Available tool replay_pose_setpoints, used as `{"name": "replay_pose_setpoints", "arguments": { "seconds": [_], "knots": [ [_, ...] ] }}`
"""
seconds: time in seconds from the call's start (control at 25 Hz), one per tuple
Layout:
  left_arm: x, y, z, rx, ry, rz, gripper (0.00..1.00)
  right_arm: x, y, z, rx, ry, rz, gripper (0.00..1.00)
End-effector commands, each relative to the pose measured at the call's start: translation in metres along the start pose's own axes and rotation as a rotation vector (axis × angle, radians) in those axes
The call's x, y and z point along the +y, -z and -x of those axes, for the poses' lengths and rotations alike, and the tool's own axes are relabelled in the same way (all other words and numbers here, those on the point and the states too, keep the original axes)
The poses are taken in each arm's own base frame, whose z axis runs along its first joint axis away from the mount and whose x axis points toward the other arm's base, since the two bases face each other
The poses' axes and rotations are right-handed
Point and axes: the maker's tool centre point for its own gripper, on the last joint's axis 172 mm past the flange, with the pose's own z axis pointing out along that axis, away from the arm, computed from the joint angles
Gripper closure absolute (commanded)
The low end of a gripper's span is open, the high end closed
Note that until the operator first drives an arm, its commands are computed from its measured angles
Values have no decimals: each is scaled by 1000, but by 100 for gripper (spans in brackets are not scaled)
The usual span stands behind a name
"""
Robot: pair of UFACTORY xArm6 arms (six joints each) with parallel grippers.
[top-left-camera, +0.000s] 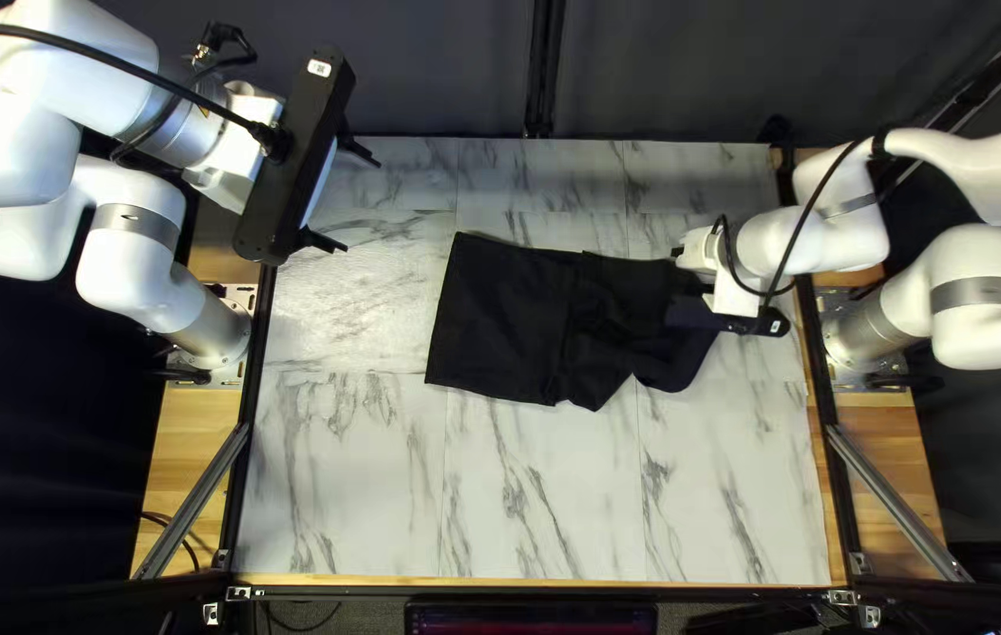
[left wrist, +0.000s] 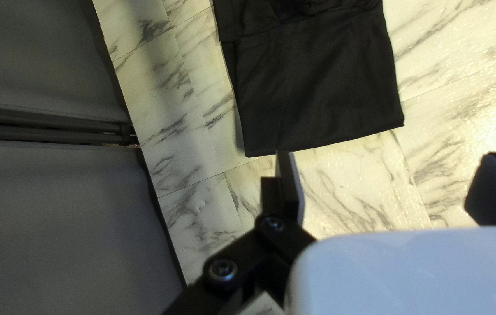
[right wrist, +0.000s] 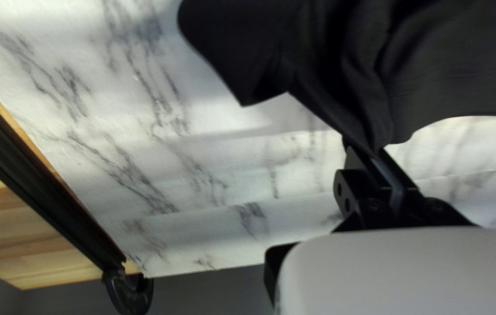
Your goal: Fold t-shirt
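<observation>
T-shirt [top-left-camera: 498, 320], pinched by right fingers [right wrist: 361, 165]

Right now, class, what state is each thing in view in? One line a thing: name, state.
Shirt, lying flat at one end, rumpled at the other
Left gripper, open, holding nothing
Right gripper, shut on the shirt's rumpled end
Curtain, hanging behind the table
</observation>
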Motion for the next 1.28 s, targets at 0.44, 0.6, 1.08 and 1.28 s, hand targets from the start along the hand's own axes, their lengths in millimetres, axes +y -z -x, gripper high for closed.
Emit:
{"name": "replay_pose_setpoints", "arguments": {
  "seconds": [0.44, 0.6, 1.08, 1.28],
  "knots": [
    [0, 0, 0, 0, 0, 0, 0, 123, 43, 13, -38, 21, -65, 100],
    [0, 0, 0, 0, 0, 0, 0, 156, 21, 21, -13, 28, -100, 100],
    [0, 0, 0, 0, 0, 0, 0, 206, -47, 10, 55, 75, -203, 69],
    [0, 0, 0, 0, 0, 0, 0, 203, -40, 1, 60, 83, -255, 0]
  ]
}}
